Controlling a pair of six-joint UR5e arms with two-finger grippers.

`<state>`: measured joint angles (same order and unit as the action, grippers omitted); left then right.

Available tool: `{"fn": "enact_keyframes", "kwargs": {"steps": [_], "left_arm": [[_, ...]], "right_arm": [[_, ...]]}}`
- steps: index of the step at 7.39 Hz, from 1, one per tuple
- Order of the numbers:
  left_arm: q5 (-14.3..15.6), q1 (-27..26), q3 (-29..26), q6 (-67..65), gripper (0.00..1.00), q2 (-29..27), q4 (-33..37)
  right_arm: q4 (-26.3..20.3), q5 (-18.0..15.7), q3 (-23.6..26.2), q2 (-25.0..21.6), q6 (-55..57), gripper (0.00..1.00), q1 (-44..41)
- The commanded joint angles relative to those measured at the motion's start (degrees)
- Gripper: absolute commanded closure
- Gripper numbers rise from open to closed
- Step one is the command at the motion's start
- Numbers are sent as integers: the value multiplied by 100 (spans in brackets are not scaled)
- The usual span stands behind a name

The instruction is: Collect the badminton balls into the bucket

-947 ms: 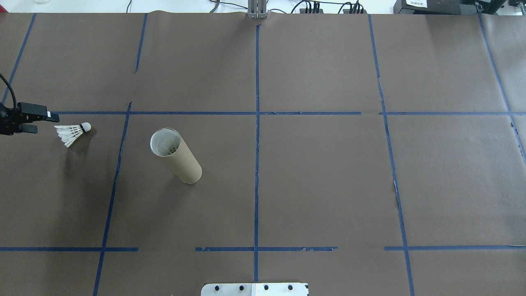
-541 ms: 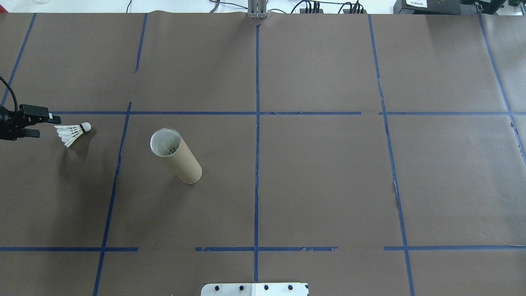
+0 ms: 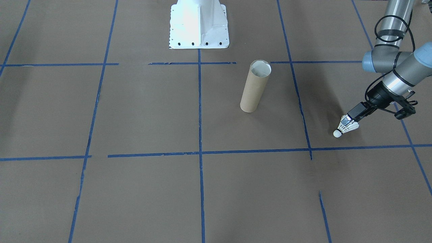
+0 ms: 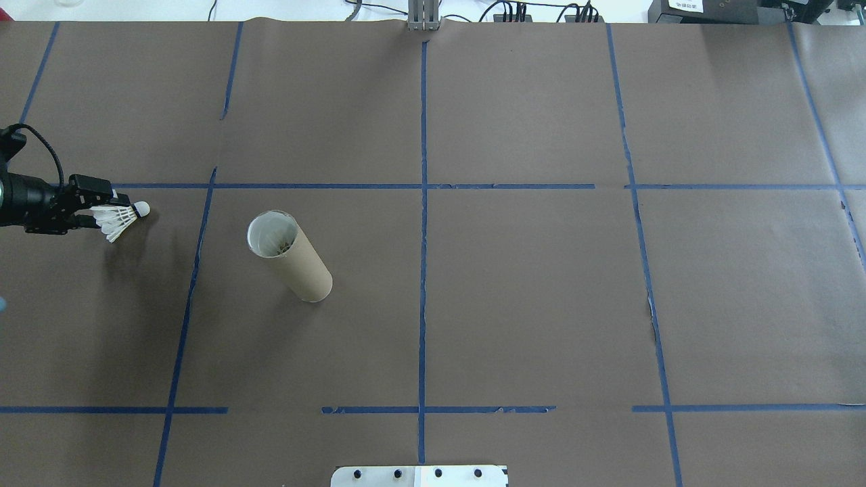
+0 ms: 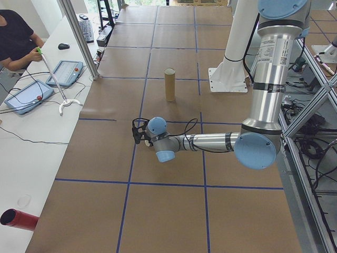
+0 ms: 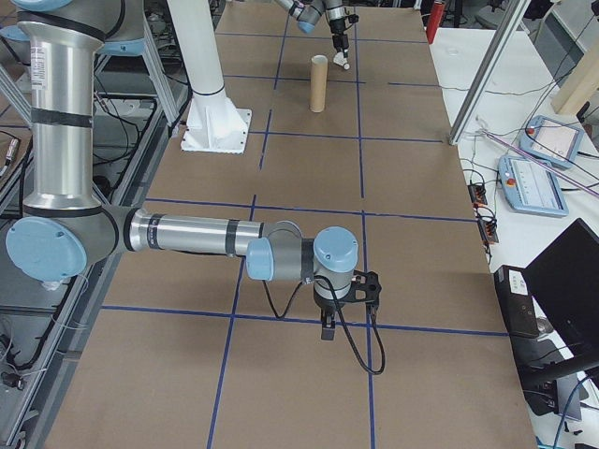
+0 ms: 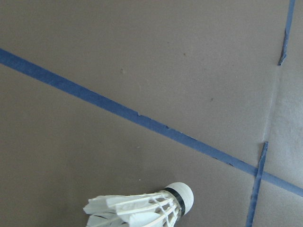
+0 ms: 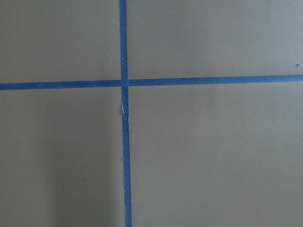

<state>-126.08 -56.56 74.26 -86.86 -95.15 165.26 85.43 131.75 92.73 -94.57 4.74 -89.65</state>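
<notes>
Sliding the left gripper (image 4: 100, 208) forward to the feather end of the shuttlecock (image 4: 125, 218). Stood short of it under a second ago, with a strip of bare table (image 4: 541, 304) between; now reaches the feathers, jaws parted moderately, about as wide as before. Shows one finger along the far side of the feathers and the other low on the near side in the overhead view. Cannot tell whether either pad touches yet (too small and too dark there). Looks the same from the front-facing camera: fingertips right at the rim of the feathers, not clamped.

Leaves the shuttlecock where it was, lying on its side on the table, cork tip pointing away from the gripper and toward a blue tape line (image 7: 142, 118). Fills only the bottom edge of the left wrist view, which fits a gripper almost over it. Lies well apart from the tube (image 4: 291, 257), which stands upright with its mouth open (something pale and feathery possibly inside already, hard to make out).

Means, as a judgement, approach finished and grasp about to begin: closing on the feathers, then lifting and carrying across to the tube mouth. Calls for a gentle squeeze, since feathers bend and may slip out.

Keeps the right gripper (image 6: 326, 329) parked high over the far half of the table, nowhere near the work; cannot tell whether open or closed.
</notes>
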Motion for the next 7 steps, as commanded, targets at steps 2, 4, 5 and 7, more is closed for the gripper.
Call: {"fn": "enact_keyframes", "kwargs": {"steps": [2,4,5,7], "left_arm": [[4,13,-87,3,44,-21,59],[4,13,-87,11,83,-13,59],[-13,22,-87,3,100,-13,59],[-101,5,79,-15,100,5,59]], "right_arm": [[0,0,0,0,0,0,0],[0,0,0,0,0,0,0],[0,0,0,0,0,0,0],[0,0,0,0,0,0,0]]}}
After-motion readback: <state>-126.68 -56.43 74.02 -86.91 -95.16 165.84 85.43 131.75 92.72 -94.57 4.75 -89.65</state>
